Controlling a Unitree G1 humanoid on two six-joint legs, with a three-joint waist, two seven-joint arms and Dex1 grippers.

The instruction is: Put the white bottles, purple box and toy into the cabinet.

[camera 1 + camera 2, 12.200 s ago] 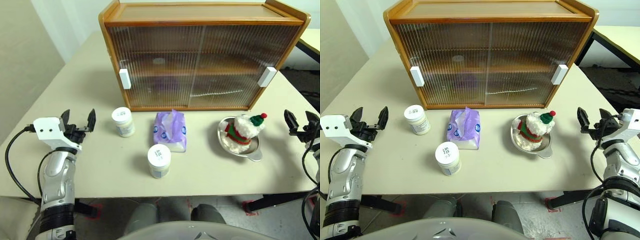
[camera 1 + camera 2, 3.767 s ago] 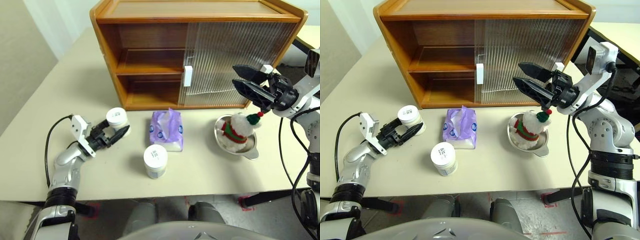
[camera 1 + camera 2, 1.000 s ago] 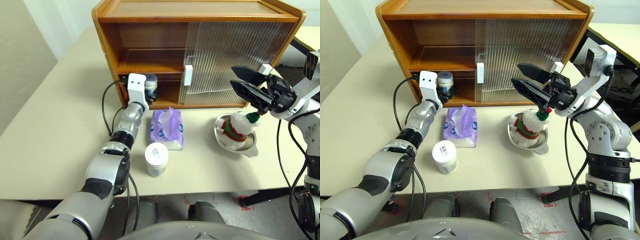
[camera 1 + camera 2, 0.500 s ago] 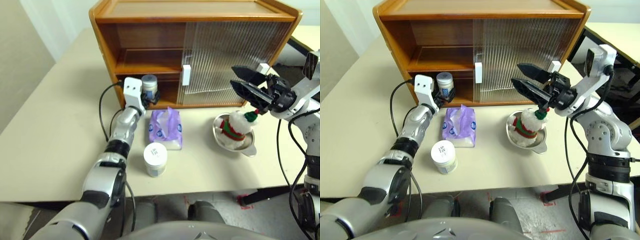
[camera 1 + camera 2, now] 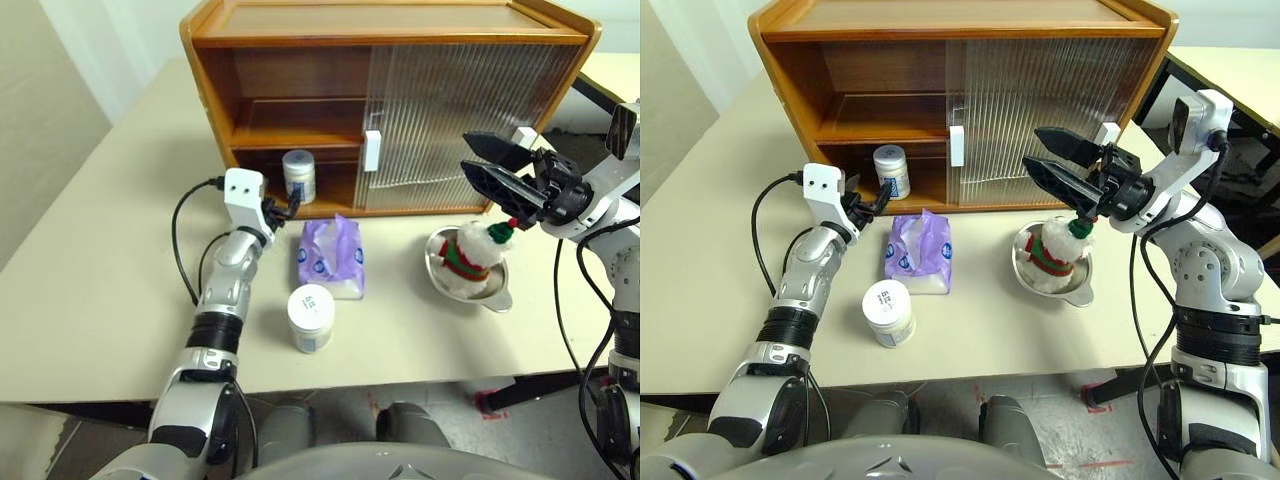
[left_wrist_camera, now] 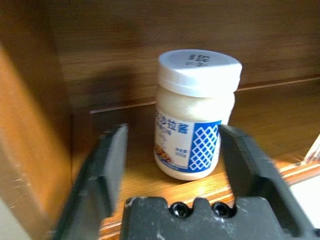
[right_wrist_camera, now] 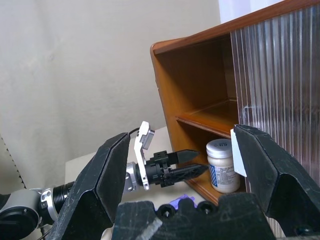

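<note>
One white bottle (image 5: pixel 298 176) stands upright on the bottom floor of the cabinet (image 5: pixel 212 95), in its open left half. My left gripper (image 5: pixel 284 208) is open just outside the cabinet front, level with that bottle (image 6: pixel 194 114) and apart from it. A second white bottle (image 5: pixel 311 318) stands on the table near the front edge. The purple box (image 5: pixel 331 260) lies between it and the cabinet. The toy (image 5: pixel 468 255) sits in a metal bowl (image 5: pixel 503 301) at the right. My right gripper (image 5: pixel 470 157) hangs wide open above the toy, holding nothing.
The ribbed sliding doors (image 5: pixel 460 110) cover the cabinet's right half; a white handle (image 5: pixel 373 151) sits mid-front. The upper shelf (image 5: pixel 290 133) is bare. A black cable (image 5: pixel 185 250) loops beside my left arm. Another table (image 5: pixel 612 72) stands at the far right.
My left gripper has drawn back out of the cabinet, toward the left, leaving the white bottle standing inside. The right arm has kept still.
</note>
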